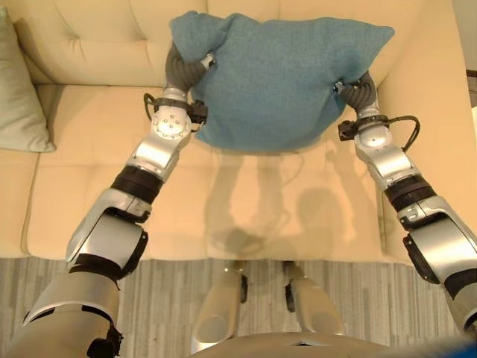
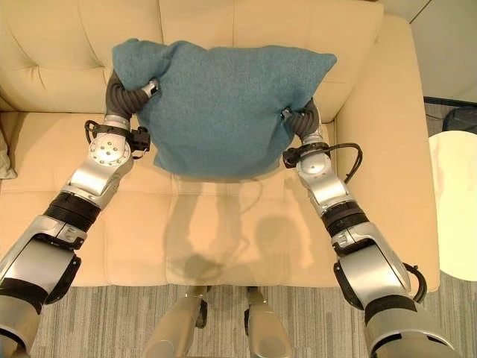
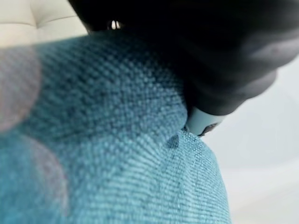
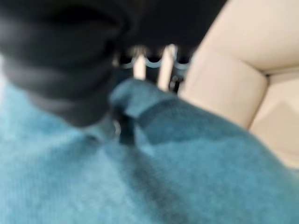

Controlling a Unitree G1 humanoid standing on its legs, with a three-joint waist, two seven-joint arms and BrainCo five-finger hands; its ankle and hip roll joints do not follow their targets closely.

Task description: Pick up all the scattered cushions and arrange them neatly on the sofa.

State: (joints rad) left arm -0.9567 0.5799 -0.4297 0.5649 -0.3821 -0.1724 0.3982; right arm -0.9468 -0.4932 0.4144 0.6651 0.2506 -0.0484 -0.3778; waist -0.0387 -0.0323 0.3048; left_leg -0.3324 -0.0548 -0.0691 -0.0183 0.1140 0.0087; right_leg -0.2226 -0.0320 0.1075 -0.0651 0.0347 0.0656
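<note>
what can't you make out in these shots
- Left hand: fingers buried in the teal cushion, head views.
- Right hand: grip hidden behind the cushion's edge; right wrist view blurred.
- Pale green cushion: cut off by the left eye view's edge.
- Sofa backrest: covered by the teal cushion.

Both arms reach forward; left hand and right hand raised, apart.

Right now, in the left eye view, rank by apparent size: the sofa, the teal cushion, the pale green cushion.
1. sofa, largest by far.
2. teal cushion, held up nearer the camera, so it may look bigger than it is.
3. pale green cushion, partly cut off at the edge, so unsure.
</note>
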